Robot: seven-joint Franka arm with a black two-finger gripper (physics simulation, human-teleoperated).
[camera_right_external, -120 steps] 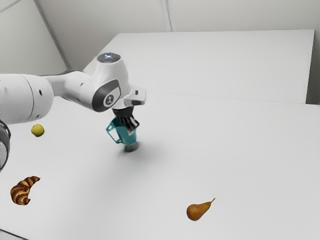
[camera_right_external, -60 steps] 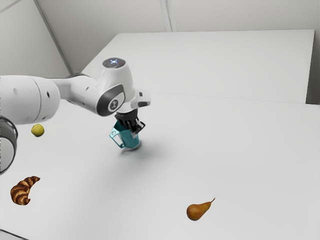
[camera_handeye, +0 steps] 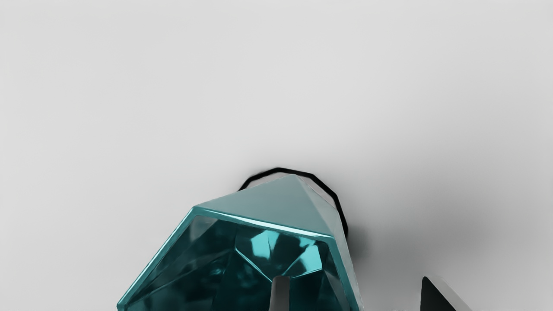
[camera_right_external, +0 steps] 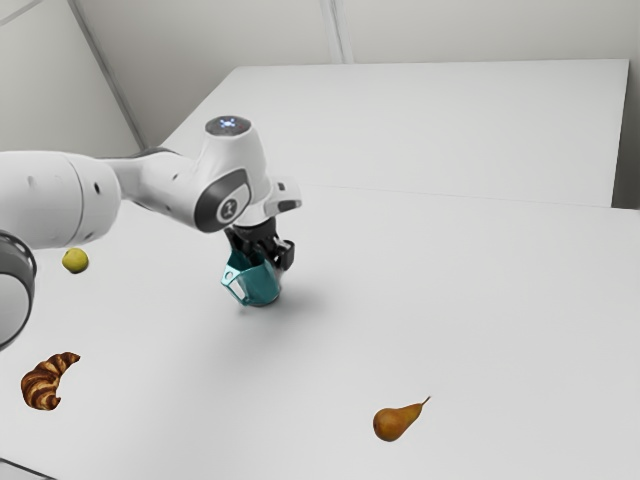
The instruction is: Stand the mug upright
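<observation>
Mug (camera_right_external: 255, 286), teal and faceted, is left of center in the exterior view, mouth up and foot down at the desk (camera_right_external: 480, 300). Can't tell from these angles whether it's dead level or whether the whole foot sits flat. Handle (camera_right_external: 228, 276) is toward the lower left of the frame from the body.

Gripper (camera_right_external: 268, 262) is low at the mug's mouth, black, pointing down. Jaws are apart and straddle the mug wall: one finger (camera_handeye: 281, 296) is inside the cup, the other (camera_handeye: 438, 298) is outside. Wrist view has clear space between the outer finger and the wall, so nothing is clamped. Can't tell whether the inner finger touches the inside surface.

Wrist view looks into the mug: dark teal interior with bright reflections on the facets, angular rim (camera_handeye: 263, 221) all in straight edges. Foot has a black outline, seen past the body. Soft shadow on the desk beside the mug, on the outer finger's side.

Arm (camera_right_external: 150, 190) is white, comes in from the left edge of the exterior view and bends down over the mug.

Other items, same view: lemon (camera_right_external: 75, 260) at the left, croissant (camera_right_external: 46, 384) lower left, pear (camera_right_external: 394, 424) lower right of center, stem toward upper right. All three rest on the desk, well apart from the mug.
</observation>
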